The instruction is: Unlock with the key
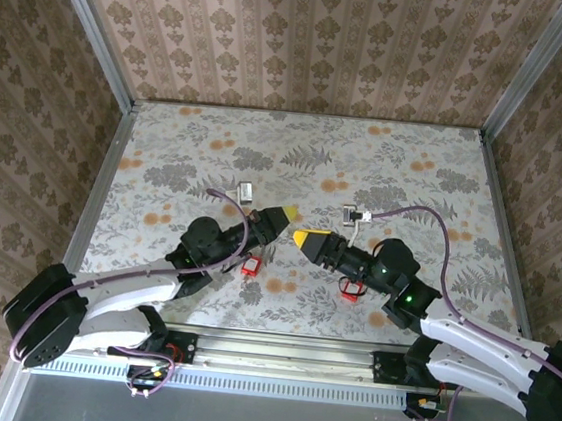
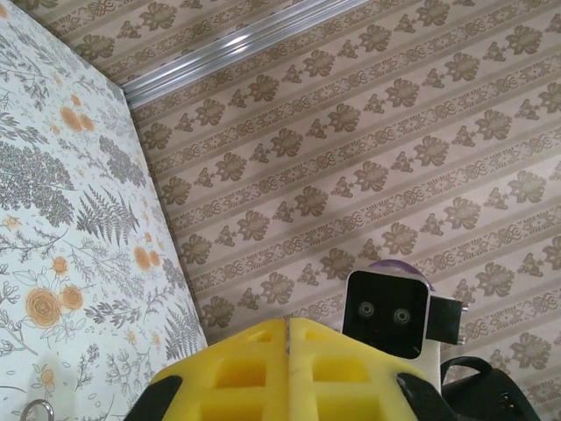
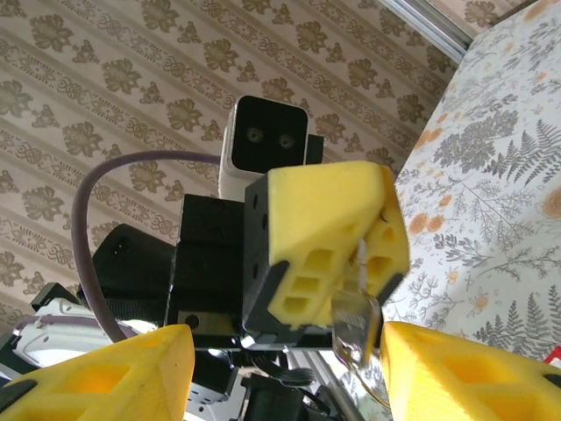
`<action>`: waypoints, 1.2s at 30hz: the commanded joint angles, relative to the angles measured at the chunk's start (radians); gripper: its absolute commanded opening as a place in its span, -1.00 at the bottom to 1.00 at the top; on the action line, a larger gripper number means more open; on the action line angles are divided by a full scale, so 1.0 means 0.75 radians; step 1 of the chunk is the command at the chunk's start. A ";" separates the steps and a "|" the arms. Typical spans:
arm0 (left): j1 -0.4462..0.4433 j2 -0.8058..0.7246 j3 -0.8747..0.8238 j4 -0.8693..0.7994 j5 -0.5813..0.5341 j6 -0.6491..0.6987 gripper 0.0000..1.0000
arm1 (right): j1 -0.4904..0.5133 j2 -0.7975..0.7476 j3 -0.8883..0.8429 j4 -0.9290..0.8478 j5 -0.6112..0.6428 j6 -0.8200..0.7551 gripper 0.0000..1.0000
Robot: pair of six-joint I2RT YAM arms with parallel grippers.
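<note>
The key (image 3: 353,323) is small, flat and silver-grey, and a thin wire ring seems to hang below it. In the right wrist view it sits low and a little right of the centre, pointing down out of the yellow foam pads of the left gripper (image 3: 361,263), whose jaws are clenched on it. In the left wrist view the same pads (image 2: 237,377) lie at the bottom edge, pressed flat together with only a thin seam between them. The right gripper (image 1: 302,238) has its jaws released: its own two yellow fingers (image 3: 105,373) stand wide apart at the lower corners of the right wrist view. In the top view the two grippers point at each other a little below the middle of the frame, near but not touching, and the key is there between them, above the table (image 1: 387,161). The table is white, printed with grey ferns and orange flowers. The walls (image 1: 309,43) around it carry beige wallpaper with rows of ornaments in stripes, and bright metal posts (image 1: 91,28) stand in the corners.
</note>
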 commanded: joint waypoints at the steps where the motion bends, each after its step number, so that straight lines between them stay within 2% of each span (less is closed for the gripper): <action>1: -0.021 0.019 0.021 0.134 -0.042 0.044 -1.00 | 0.003 0.039 -0.016 0.111 -0.029 0.029 0.16; 6: -0.033 0.021 0.015 0.183 -0.059 0.051 -1.00 | 0.002 0.070 -0.014 0.145 -0.031 0.034 0.06; 13: -0.054 0.028 -0.007 0.269 -0.097 0.061 -1.00 | 0.001 0.078 -0.023 0.194 -0.021 0.047 -0.28; 20: -0.085 0.097 -0.046 0.435 -0.145 0.053 -1.00 | 0.000 0.091 -0.013 0.209 -0.016 0.051 -0.39; 24: -0.122 0.121 -0.040 0.450 -0.170 0.069 -1.00 | -0.001 0.106 -0.009 0.231 -0.023 0.060 -0.48; 36: -0.140 0.096 -0.059 0.452 -0.210 0.106 -1.00 | -0.003 0.029 0.008 0.102 -0.009 0.032 -0.87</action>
